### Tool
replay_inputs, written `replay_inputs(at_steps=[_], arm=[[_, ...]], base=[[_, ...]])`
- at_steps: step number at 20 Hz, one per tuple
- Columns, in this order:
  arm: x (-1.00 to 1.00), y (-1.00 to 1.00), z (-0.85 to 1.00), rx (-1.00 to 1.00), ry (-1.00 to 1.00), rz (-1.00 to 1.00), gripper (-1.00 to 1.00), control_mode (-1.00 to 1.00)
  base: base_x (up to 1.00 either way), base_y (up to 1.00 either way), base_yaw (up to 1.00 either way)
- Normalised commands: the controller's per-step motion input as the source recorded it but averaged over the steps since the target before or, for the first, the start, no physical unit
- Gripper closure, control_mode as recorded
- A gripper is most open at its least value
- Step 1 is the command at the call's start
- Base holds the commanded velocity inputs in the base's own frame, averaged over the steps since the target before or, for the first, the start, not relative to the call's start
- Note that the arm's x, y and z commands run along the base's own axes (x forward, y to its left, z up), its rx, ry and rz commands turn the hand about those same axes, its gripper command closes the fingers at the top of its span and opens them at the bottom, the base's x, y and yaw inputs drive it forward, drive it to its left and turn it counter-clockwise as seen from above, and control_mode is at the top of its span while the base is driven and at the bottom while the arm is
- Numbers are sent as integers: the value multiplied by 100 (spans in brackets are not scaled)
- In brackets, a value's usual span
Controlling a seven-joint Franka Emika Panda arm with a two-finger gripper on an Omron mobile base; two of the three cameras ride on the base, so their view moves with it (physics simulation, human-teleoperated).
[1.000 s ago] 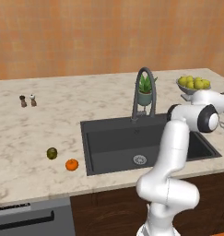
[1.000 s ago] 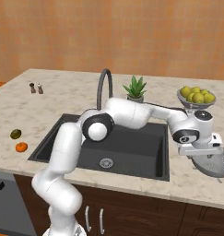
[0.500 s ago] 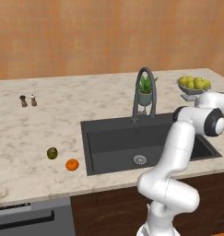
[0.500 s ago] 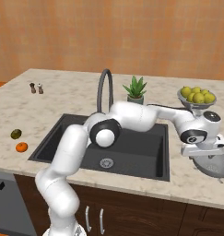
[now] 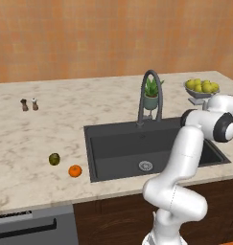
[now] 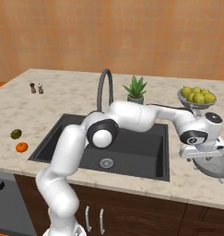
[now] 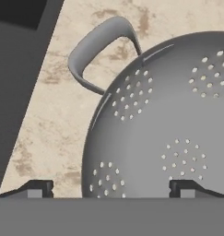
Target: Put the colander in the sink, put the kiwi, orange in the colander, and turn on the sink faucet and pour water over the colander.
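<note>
The colander (image 7: 168, 133) sits upright on the marble surface (image 6: 191, 179) just right of the sink (image 6: 132, 152), bowl opening facing up. In the hand view one loop handle points toward the upper left. The claw (image 7: 111, 186) hangs spread wide over its near rim, holding nothing. The kiwi (image 5: 54, 159) and orange (image 5: 75, 171) lie close together left of the sink.

Marble counter (image 5: 51, 129): kiwi (image 5: 54, 159), orange (image 5: 75, 171), colander (image 6: 217, 162)
</note>
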Motion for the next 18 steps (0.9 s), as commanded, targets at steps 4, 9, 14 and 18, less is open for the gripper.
replay_inputs(at_steps=[4,9,14,18], arm=[[1,2,-8,0,0,3,-100,-100],[8,0,-28,0,0,3,-100,-100],[11,0,-33,0,0,3,100,-100],[1,0,-18,0,0,3,100,-100]], base=[[0,0,0],[0,0,0],[0,0,0],[0,0,0]])
